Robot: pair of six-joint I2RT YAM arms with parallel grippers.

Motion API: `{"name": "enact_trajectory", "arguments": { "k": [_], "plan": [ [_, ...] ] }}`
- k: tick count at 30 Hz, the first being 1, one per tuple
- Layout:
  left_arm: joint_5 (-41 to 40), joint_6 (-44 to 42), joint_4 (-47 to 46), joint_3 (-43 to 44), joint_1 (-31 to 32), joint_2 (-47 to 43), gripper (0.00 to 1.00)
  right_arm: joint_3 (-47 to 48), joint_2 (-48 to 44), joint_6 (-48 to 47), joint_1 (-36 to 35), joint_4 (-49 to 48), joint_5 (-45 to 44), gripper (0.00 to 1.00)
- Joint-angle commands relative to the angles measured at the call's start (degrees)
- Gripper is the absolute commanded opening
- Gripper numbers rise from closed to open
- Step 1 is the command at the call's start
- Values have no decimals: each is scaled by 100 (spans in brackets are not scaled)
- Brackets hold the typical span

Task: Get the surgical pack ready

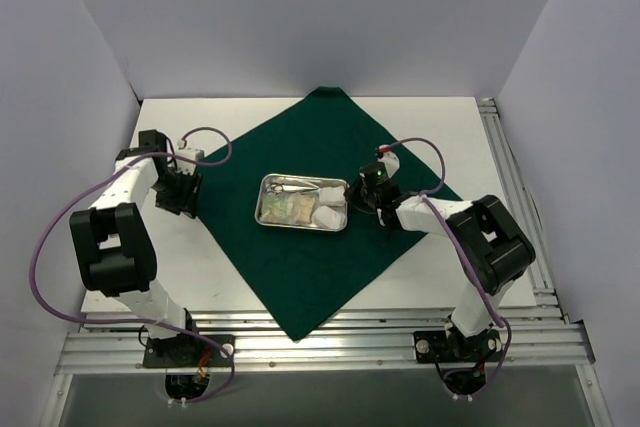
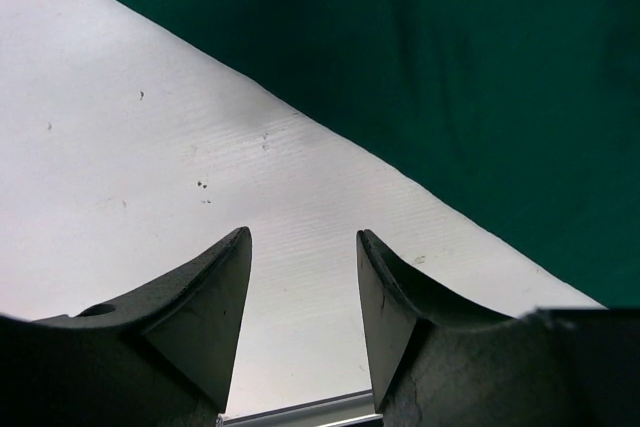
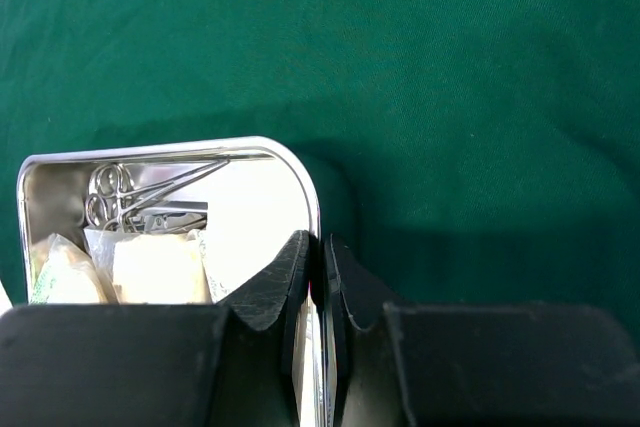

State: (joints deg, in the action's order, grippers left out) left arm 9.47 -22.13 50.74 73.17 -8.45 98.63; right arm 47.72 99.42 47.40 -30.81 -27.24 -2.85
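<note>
One dark green drape (image 1: 300,287), spread flat as a diamond on the white desk (image 1: 440,127); we see no corner folded over.

One steel tray (image 1: 262,209), resting at the middle of the drape, centre of the overhead frame.

Tray contents, as far as we can count:
- Ring-handled steel instruments (image 3: 120,197) along the far side: at least one, exact number unclear to us.
- White gauze pads (image 1: 327,205) at the right end: two.
- Pale packets (image 1: 285,209) left of them: count uncertain.

Two arms:
- Right fingers (image 3: 270,287) are pressed together on the tray's right rim.
- Left fingers (image 2: 200,317) stand apart over bare desk, just beside the drape's left edge, holding nothing.

Status, in our judgement: loading the tray and setting it on the drape look done. Wrapping the drape over the tray is not yet begun.
</note>
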Motion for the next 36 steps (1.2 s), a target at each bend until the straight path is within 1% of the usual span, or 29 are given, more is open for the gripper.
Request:
{"name": "enact_trajectory", "arguments": {
  "k": [1,3,4,5,6,7,8,9,10,12,13,14,15,17,18,19,20,21,22,25,27,31,36],
  "plan": [
    [116,-133,-152,-66,-78,-309,56,131,-150,60,-22,-133,-181,0],
    [125,-160,-100,-66,-96,-318,56,298,-264,-212,-31,78,-198,14],
    [125,-160,-73,-57,-104,-335,56,368,-326,-326,-74,340,-224,22],
    [133,-169,-30,-57,-104,-362,56,508,-413,-589,-118,491,-277,37],
    [151,-169,-12,-57,-113,-388,56,597,-606,-739,-179,666,-425,43],
    [151,-169,15,-83,-113,-449,56,693,-712,-889,-371,1146,-583,48],
    [151,-160,41,-101,-122,-476,56,807,-809,-1038,-504,1412,-820,58],
    [160,-160,67,-109,-122,-511,56,1017,-1019,-1327,-653,1685,-1057,71],
    [160,-151,85,-118,-131,-555,56,1115,-1125,-1469,-811,2175,-1503,73],
    [177,-125,146,-171,-140,-608,56,1309,-1379,-1880,-1364,2564,-1779,99],
    [178,-125,164,-189,-157,-660,56,1370,-1442,-2049,-1584,2906,-1832,100],
    [169,-116,234,-223,-166,-678,56,1423,-1451,-2189,-2039,3048,-1772,100],
    [151,-107,295,-250,-183,-739,56,1511,-1390,-2408,-2287,3311,-1528,99],
    [142,-99,348,-311,-219,-819,56,1547,-1241,-2586,-2831,3506,-1350,94],
    [134,-99,357,-373,-236,-862,56,1564,-1032,-2665,-3435,3611,-1306,91],
    [134,-90,392,-408,-288,-976,56,1591,-908,-2752,-3745,3812,-1323,87],
    [125,-90,428,-443,-324,-1029,56,1617,-793,-2771,-4044,3884,-1375,77],
    [107,-98,445,-487,-342,-1091,56,1635,-592,-2762,-4543,3928,-1367,72],
    [72,-99,489,-505,-368,-1213,56,1635,-520,-2745,-4740,3885,-1306,66],
    [19,-125,594,-593,-403,-1451,56,1661,-266,-2640,-5258,3683,-1042,61],
    [11,-125,639,-628,-412,-1565,56,1784,6,-2551,-5435,3682,-1024,61],
    [19,-134,683,-724,-412,-1812,57,2091,490,-2420,-5769,4059,-1375,62],
    [-24,-142,700,-786,-421,-1891,57,2337,1113,-2314,-5928,4534,-1850,63]
  ]
}}
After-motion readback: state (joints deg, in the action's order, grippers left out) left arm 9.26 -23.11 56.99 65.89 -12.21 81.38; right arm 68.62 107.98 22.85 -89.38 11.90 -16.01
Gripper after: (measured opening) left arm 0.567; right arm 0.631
